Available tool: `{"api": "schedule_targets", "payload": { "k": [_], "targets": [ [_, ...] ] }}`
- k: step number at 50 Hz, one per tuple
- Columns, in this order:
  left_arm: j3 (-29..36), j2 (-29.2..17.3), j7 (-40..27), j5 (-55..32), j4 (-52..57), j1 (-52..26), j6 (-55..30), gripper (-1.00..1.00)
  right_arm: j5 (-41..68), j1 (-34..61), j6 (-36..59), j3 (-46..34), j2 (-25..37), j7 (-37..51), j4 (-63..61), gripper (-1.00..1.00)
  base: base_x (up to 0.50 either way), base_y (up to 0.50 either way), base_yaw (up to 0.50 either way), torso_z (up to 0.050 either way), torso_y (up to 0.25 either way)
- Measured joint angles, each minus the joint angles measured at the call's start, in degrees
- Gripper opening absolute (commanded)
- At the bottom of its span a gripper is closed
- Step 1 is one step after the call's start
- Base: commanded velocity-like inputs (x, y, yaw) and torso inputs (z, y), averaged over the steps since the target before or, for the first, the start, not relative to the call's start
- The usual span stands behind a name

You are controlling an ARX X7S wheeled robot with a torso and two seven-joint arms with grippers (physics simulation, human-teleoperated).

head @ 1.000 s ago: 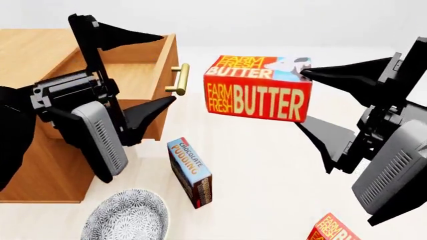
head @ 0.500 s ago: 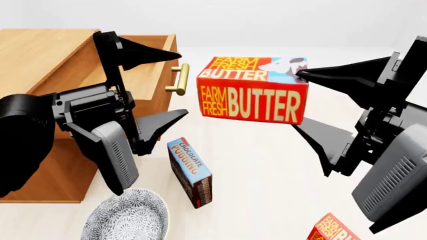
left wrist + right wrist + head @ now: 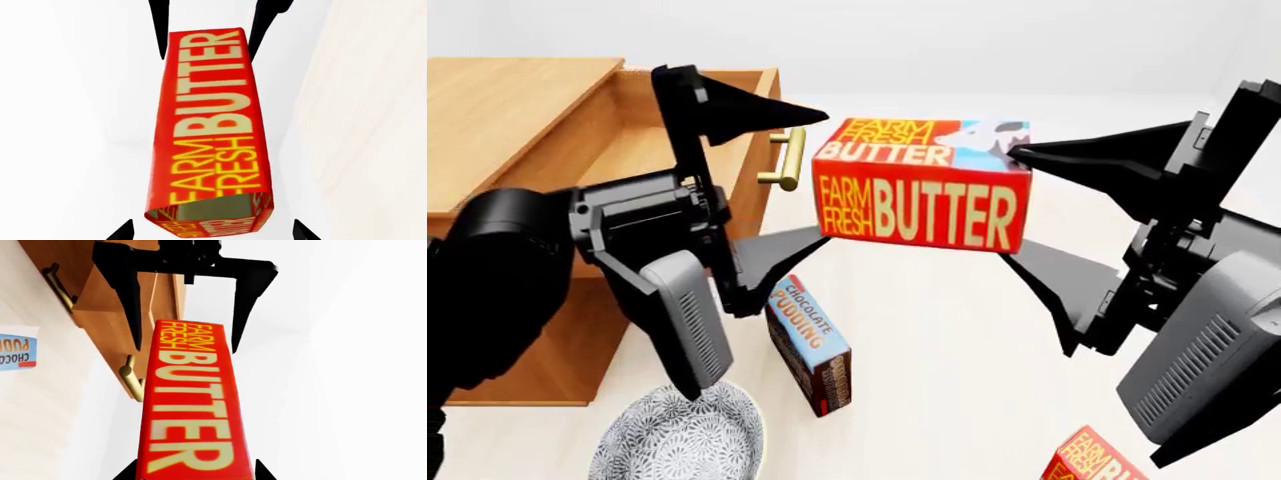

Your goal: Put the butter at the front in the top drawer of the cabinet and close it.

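The right end effector (image 3: 1034,215) clamped the butter (image 3: 921,185) in mid-air, at the open drawer's (image 3: 714,150) three o'clock. The left end effector (image 3: 787,175) gaped empty beside it. Best lift the carton clear of the handle (image 3: 785,160) before lowering it inside.

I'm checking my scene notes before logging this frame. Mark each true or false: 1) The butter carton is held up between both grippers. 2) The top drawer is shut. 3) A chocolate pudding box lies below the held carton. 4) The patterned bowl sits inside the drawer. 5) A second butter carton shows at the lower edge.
1) True: the butter hangs in the air, with the right gripper at its one end and the left gripper open around the other.
2) False: the top drawer is pulled open.
3) True: chocolate pudding box.
4) False: the patterned bowl sits on the floor by the cabinet.
5) True: second butter carton.
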Motion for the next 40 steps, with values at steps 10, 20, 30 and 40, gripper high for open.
{"api": "schedule_targets", "payload": {
  "k": [10,20,30,40],
  "targets": [
    [0.5,0.9,-0.1,-0.1,-0.2,0.1,0.7,1.0,0.3,0.1,0.4,0.2,-0.2,-0.2,-0.3,-1.0,0.0,0.0,0.0,0.0,0.001],
    [0.7,1.5,-0.2,-0.6,0.6,0.0,0.6,1.0,0.6,-0.1,0.8,0.4,-0.1,0.0,-0.7,-1.0,0.0,0.0,0.0,0.001,0.001],
    [0.6,1.3,-0.3,-1.3,2.9,0.2,-0.6,1.0,0.9,-0.7,0.7,0.4,0.3,0.4,-0.8,-1.0,0.0,0.0,0.0,0.0,0.001],
    [0.6,1.2,-0.3,-2.0,5.1,0.5,-1.7,1.0,1.1,-1.0,0.7,0.5,0.3,0.6,-0.8,-1.0,0.0,0.0,0.0,0.0,0.001]
  ]
}}
